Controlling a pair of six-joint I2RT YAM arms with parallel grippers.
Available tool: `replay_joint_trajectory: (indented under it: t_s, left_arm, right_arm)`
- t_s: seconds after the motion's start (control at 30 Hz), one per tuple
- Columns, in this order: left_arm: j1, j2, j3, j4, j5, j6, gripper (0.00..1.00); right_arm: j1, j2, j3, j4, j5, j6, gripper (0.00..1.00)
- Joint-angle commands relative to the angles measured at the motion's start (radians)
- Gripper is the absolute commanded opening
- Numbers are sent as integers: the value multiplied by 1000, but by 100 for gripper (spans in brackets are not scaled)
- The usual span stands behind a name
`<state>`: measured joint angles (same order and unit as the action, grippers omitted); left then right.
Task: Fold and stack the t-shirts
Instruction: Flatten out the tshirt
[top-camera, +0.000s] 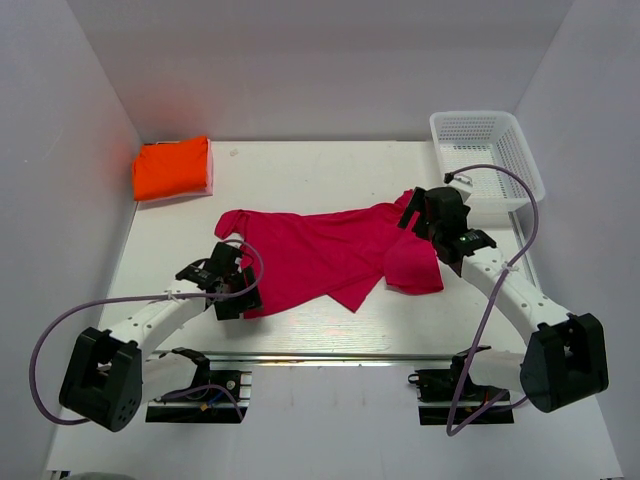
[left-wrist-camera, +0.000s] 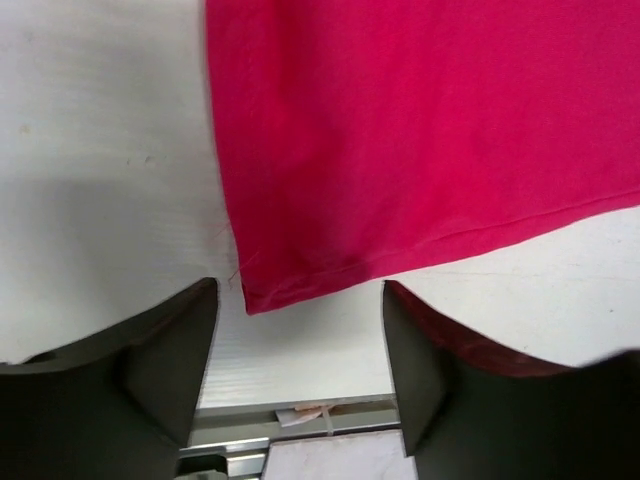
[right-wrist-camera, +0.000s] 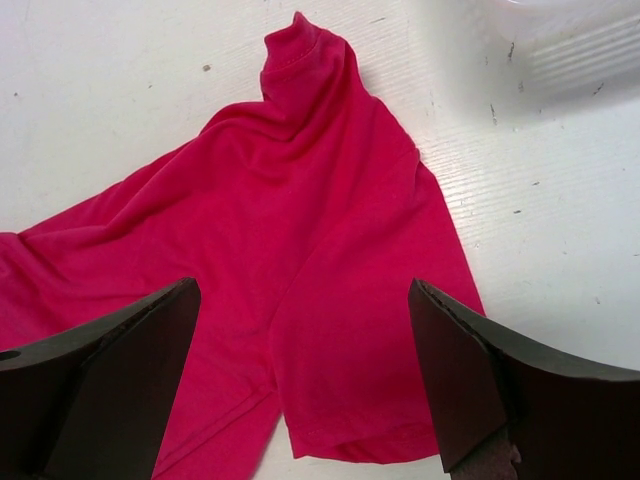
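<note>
Two hands (left-wrist-camera: 300, 335) (right-wrist-camera: 305, 375), two shirts (top-camera: 320, 255) (top-camera: 172, 168): pink, orange seemingly folded.

Spread shirt (top-camera: 320, 255) lies centre of table (top-camera: 300, 175), folded shirt (top-camera: 172, 168) far left, basket (top-camera: 487, 150) far right.

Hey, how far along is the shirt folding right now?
Done: the orange shirt lies folded at the far left corner. In hand: both grippers are open, the left gripper at a hem corner of the pink shirt, the right gripper over a sleeve. Left: folding pink, stacking both.
</note>
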<state>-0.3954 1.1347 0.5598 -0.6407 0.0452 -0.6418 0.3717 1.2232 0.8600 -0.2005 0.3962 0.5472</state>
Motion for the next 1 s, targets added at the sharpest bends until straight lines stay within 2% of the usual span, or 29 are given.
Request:
replay_joint_trajectory:
  t_s: [0.0,0.07,0.1,0.23,0.4,0.47,0.53,0.63,0.83,0.97]
  left_arm:
    - [-11,-26,-20,-57,-40,-27,73]
    - [-20,-13,-20,-57,-54,-27,71]
    - [-20,-13,-20,-44,-54,-27,65]
    - [-30,60,0,-63,-140,-39,55]
    - [-30,88,0,-8,-140,-48,53]
    - [-30,118,9,21,-131,-48,46]
    - [-30,128,9,32,-131,-38,30]
    - [-39,142,18,32,-120,-27,0]
    - [-39,73,9,41,-111,-7,0]
    - [-39,30,9,50,-111,2,0]
  right_arm:
    - [-5,9,-1,38,6,16,90]
    - [-8,6,-4,33,10,14,90]
    - [-13,4,-7,32,12,17,90]
    - [-14,-13,-19,13,24,23,90]
    - [-17,-21,-42,1,15,30,90]
    - [-19,-19,-45,-19,23,33,90]
    - [-17,-19,-55,-37,35,36,90]
    - [-20,-22,-62,-85,50,46,90]
    - [-53,-22,-93,-241,148,115,89]
    - [-89,-31,-134,-269,139,129,86]
